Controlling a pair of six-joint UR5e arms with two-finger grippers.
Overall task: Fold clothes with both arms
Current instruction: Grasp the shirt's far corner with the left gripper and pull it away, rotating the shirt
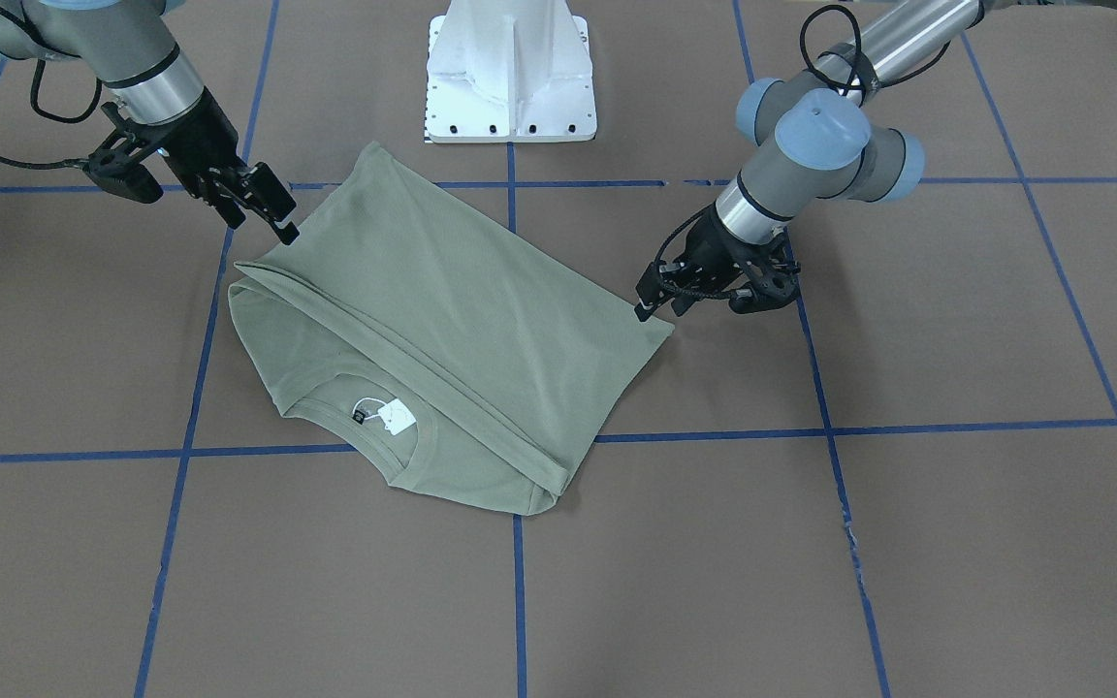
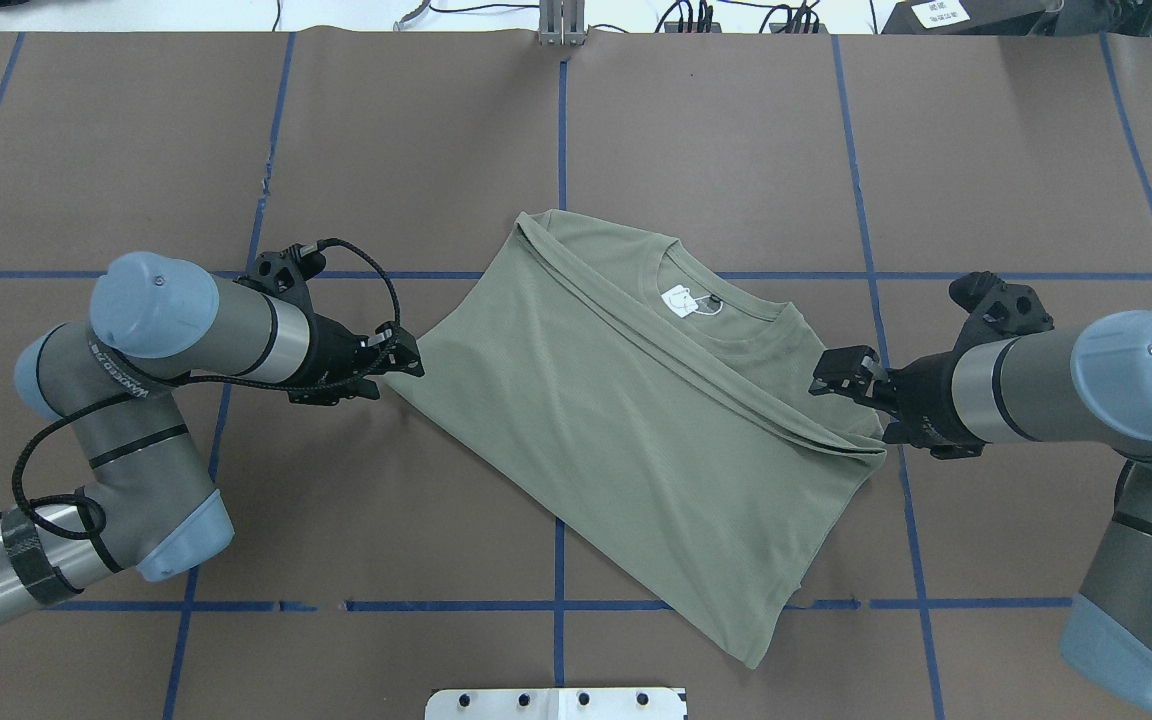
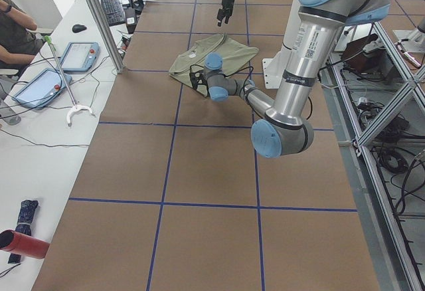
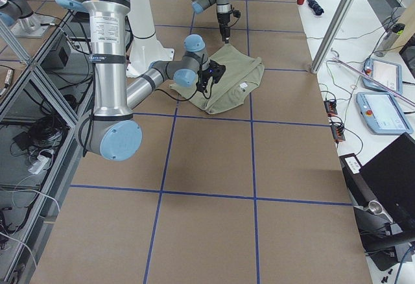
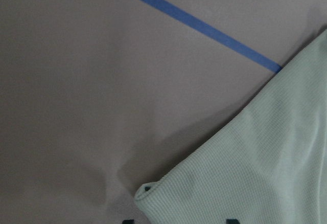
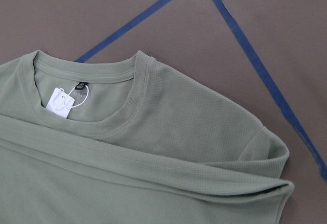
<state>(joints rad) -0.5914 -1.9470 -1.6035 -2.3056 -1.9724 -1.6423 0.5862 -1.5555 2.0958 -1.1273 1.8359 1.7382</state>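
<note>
Left jaws spread, shirt (image 2: 636,420) corner at tips; right jaws spread, just beside folded edge.

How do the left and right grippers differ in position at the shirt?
The left gripper is at the shirt's plain corner; the right gripper is at the fold's end near the collar. The left gripper's camera sees cloth closely, the right gripper's sees the whole collar, so the right seems higher. The left gripper looks open; the right is open too. Both face the shirt from opposite sides.
</note>
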